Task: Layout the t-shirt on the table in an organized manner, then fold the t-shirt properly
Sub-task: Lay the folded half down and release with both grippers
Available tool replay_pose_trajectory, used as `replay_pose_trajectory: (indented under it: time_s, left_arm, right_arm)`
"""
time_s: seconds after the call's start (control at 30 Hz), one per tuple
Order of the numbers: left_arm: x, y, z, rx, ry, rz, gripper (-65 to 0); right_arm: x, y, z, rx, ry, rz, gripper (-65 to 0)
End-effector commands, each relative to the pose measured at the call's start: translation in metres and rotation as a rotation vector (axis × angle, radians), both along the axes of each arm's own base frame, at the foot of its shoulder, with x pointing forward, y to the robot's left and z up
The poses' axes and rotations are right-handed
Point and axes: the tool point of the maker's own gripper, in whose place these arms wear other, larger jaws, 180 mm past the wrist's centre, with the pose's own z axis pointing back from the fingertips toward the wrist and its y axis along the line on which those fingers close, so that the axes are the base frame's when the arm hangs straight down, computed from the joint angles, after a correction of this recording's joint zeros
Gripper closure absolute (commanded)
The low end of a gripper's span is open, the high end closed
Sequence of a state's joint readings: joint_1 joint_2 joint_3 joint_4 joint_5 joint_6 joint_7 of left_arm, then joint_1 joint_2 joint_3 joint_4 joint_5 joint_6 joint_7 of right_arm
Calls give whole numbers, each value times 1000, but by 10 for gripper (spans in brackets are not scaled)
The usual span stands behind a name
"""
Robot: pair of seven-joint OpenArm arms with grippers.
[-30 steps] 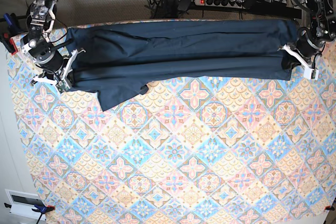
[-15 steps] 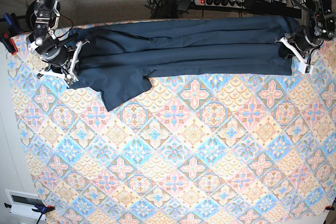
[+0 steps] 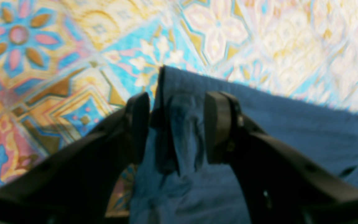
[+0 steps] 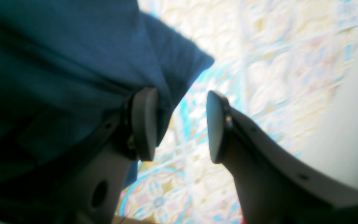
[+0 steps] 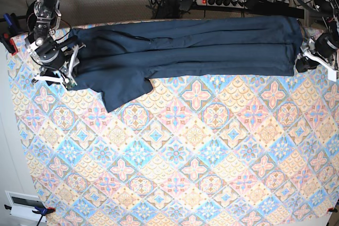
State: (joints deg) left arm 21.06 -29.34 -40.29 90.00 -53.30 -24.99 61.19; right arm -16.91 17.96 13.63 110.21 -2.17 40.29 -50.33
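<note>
T-shirt (image 5: 180,46) lies stretched in a long dark band across the far edge of the bench (image 5: 175,152). Both grips have just let go! Left pincer (image 3: 177,127) gapes with a cloth corner loose between its pads; right pincer (image 4: 182,126) stands wide beside the hem. One flap sags toward the near side, so I'd say layout isn't finished.

Bright even light overhead, both wrist views blurred, glare washing their right sides
</note>
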Motion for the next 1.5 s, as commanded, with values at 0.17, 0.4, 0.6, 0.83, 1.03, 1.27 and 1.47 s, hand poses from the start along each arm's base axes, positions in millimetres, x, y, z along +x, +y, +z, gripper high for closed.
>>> replay_pose_trajectory:
  time_s: [0.17, 0.4, 0.6, 0.83, 1.03, 1.27, 1.47]
  left_arm:
    - [12, 9, 22, 4, -60, 10, -282]
    - [12, 9, 23, 4, -62, 10, -281]
    - [12, 9, 23, 7, -65, 11, -281]
    - [11, 4, 19, -12, -65, 17, -281]
    - [19, 2, 23, -15, -85, 16, -281]
    - [19, 2, 22, -17, -84, 16, -284]
    - [19, 2, 22, -17, -84, 16, -284]
  right_arm:
    - [37, 11, 34, 35, -138, -3, -246]
    - [58, 43, 42, 89, -180, 44, -244]
    - [57, 44, 38, 75, -153, 43, -244]
    - [69, 58, 37, 90, -150, 78, -247]
    - [101, 81, 19, 136, -98, 126, -248]
    - [121, 87, -5, 215, -31, 80, -248]
    - [116, 90, -35, 272, 25, 68, -248]
